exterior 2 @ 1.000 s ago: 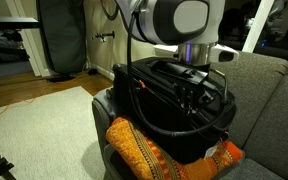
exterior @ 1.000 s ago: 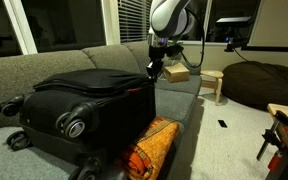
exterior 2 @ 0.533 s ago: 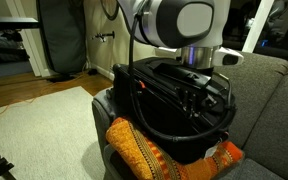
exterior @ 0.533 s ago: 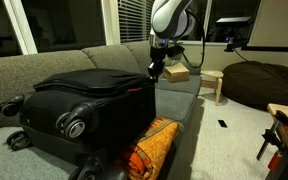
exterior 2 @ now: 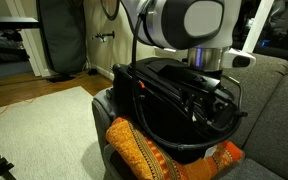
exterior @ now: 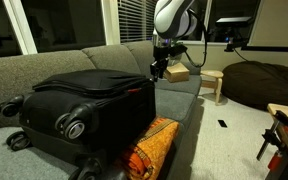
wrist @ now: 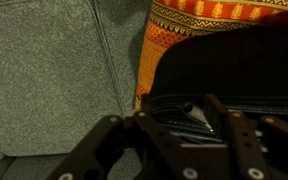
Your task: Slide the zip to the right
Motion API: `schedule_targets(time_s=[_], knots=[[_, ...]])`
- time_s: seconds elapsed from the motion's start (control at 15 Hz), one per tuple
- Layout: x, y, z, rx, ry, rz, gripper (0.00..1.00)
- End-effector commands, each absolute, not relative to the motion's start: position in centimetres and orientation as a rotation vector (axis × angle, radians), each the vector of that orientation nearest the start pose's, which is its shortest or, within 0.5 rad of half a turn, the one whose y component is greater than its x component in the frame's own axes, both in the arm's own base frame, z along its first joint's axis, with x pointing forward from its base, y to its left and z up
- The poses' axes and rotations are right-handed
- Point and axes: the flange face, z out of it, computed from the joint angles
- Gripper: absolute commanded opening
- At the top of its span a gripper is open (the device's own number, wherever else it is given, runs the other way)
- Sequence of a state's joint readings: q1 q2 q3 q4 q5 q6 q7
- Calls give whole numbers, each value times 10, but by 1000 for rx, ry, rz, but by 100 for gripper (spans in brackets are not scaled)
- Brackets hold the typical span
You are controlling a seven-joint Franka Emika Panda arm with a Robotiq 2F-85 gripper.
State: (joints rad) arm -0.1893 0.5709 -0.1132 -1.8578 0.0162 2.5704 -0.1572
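At the front edge of the sofa (exterior: pixel 179 105), nearest you in an exterior view, an orange patterned cushion (exterior: pixel 149 148) leans against the black suitcase (exterior: pixel 89 95). The suitcase lies flat on the grey seat with its wheels (exterior: pixel 74 126) facing the front. In both exterior views the cushion touches the case's lower side, and it shows again at the case's near corner (exterior 2: pixel 149 150).

Further in, your gripper (exterior: pixel 157 72) hangs straight down at the far corner of the suitcase, right at the rim of its lid. From the opposite side it sits low over the dark lid (exterior 2: pixel 209 100), with black cable looped beside it.

In the wrist view the fingers (wrist: pixel 114 140) come in from the bottom, about halfway open with a wide gap between the tips. The zip (wrist: pixel 249 99) runs as a dark band along the case's edge, between the tips. A small glint lies in the gap, but the fingers are not pinching it. Orange cushion fabric borders the case above the zip, and grey sofa fabric fills the left.

Beyond the sofa's far edge stand a small wooden stool (exterior: pixel 213 85) and a dark beanbag (exterior: pixel 264 85).
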Motion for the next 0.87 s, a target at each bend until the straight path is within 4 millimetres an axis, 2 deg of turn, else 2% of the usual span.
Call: schedule_targets(time_s=[0.0, 0.13, 0.47, 0.53, 0.8], knots=[[618, -188, 235, -3199, 249, -201, 88], [615, -180, 234, -3195, 229, -191, 100], [618, -162, 235, -3182, 193, -171, 100], [629, -169, 223, -3193, 173, -196, 100], [630, -167, 225, -3191, 168, -199, 100]])
